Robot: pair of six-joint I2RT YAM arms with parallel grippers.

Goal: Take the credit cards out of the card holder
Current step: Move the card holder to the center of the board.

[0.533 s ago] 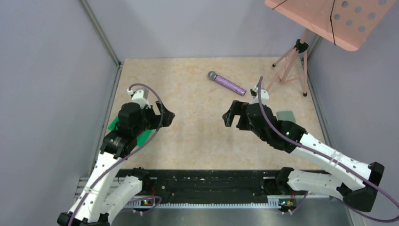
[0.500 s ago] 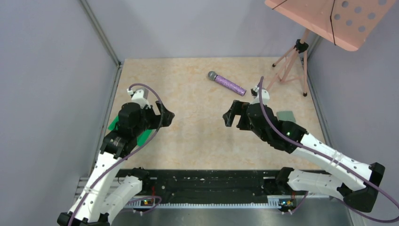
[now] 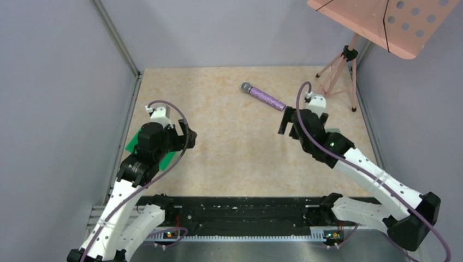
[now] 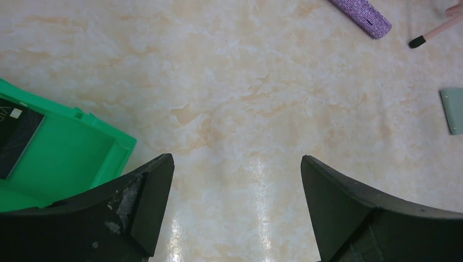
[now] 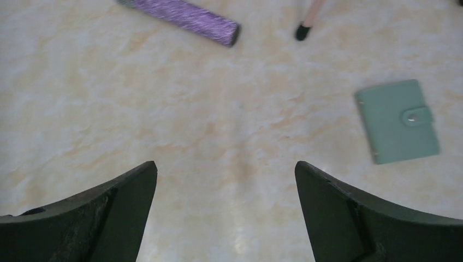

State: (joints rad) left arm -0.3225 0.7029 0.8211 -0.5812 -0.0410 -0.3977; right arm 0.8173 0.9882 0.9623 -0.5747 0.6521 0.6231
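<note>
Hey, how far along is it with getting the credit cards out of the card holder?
Done: nothing evident; the card holder lies snapped shut. One dark card sits in the green tray, origin unclear. In hand: nothing; left end effector and right end effector hang open, empty. Left: unsnap, open, pull cards.

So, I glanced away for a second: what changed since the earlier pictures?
The right gripper swung toward the far right; its arm now covers the card holder in the top view. The left gripper shifted slightly nearer. Nothing was taken or released: both stay open. The purple microphone and green tray did not move.
</note>
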